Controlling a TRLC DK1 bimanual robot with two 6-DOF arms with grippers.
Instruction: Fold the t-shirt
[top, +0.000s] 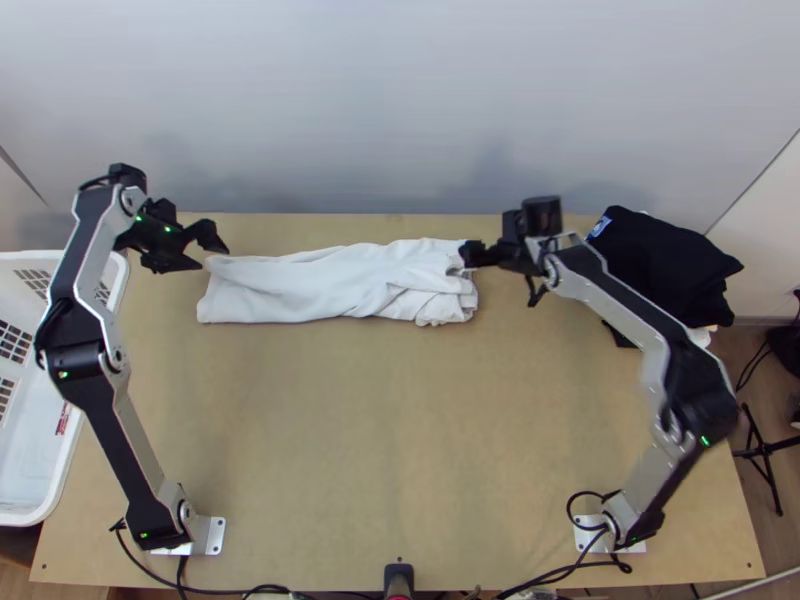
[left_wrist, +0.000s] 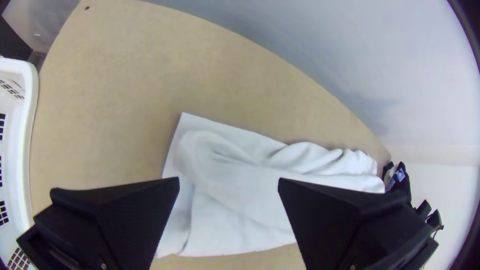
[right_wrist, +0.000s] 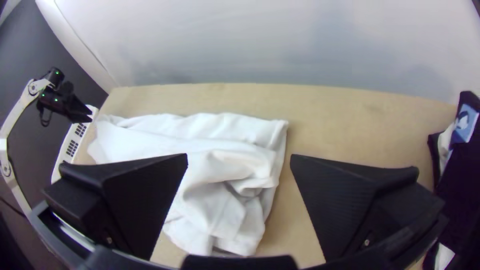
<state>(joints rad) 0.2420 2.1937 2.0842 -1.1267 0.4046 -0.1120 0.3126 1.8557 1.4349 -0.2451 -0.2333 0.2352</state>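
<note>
Found the white t-shirt (top: 320, 285) along the far part of the light wooden table (top: 400, 440), folded into a long, narrow strip running from side to side. Observed fairly smooth layers and a slanting crease toward its left end, against wrinkled, loosely bunched layers at its right end. Noted a ragged near edge at that right end and, in the left wrist view, overlapping layers with soft ripples.

Located the left gripper (top: 214, 260) at the left end of the white t-shirt, close to its far corner. Recorded its fingers (left_wrist: 120, 210) as spread wide; could not tell contact from slight clearance. Located the right gripper (top: 464, 255) at the opposite end, over the far part of the bunched layers. Recorded its fingers (right_wrist: 350, 200) as likewise well apart, with part of the white t-shirt in sight between them in the right wrist view.

Marked a white basket (top: 121, 285) with slotted walls at the table's left edge, and a pile of black cloth (top: 660, 262) near the far right corner, bearing a blue patch (top: 600, 227) and showing some white fabric (top: 700, 337) at its near side. Traced a pale wall (top: 400, 110) behind the far edge.
</note>
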